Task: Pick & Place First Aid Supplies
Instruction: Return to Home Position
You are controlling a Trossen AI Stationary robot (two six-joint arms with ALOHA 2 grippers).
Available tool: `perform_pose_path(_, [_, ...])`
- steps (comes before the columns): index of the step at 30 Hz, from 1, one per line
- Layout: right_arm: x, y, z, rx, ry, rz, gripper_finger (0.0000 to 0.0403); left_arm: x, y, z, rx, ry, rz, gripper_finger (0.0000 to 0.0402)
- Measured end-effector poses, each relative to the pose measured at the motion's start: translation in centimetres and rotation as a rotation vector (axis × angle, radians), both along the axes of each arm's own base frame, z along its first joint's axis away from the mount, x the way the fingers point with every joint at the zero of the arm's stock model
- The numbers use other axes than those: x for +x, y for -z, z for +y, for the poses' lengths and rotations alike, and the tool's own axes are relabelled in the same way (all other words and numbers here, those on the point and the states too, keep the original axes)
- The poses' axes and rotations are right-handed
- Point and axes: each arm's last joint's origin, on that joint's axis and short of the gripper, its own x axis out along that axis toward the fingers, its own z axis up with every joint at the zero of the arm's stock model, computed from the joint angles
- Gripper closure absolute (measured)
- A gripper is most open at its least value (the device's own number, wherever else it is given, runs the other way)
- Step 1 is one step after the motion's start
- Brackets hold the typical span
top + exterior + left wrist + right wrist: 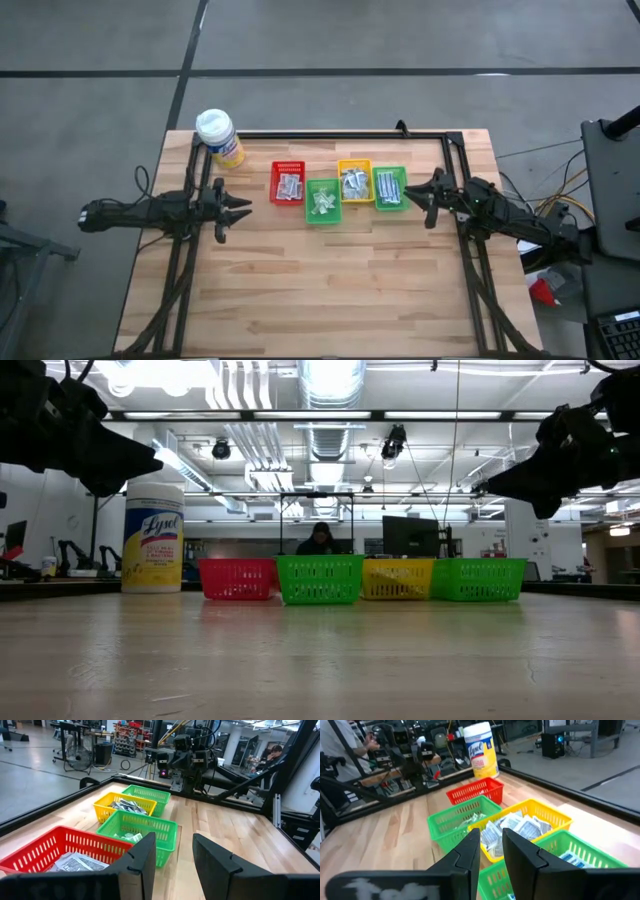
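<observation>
In lattice-walled plastic baskets (287, 166), crinkly flat packets (352, 181); left tool (238, 211) and right tool (413, 196) spread.

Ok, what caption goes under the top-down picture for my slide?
Left gripper and right gripper, both open, flank a row of bins holding first aid packets.

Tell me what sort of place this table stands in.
Most likely a robotics lab in an open industrial hall: exposed ceiling ducts overhead, a monitor and a person beyond the baskets, and a bare concrete floor around the table.

Yellow canister (153, 540) — "Lysol" brand label
</observation>
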Motion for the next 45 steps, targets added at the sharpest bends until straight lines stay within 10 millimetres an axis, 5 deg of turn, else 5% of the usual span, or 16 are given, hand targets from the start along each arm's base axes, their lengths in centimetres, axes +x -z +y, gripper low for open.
perform_pose_path(45, [0.16, 0.24, -0.06, 0.017, -0.001, 0.026, 0.0335, 0.02, -0.03, 0.00, 0.000, 0.000, -0.007, 0.0278])
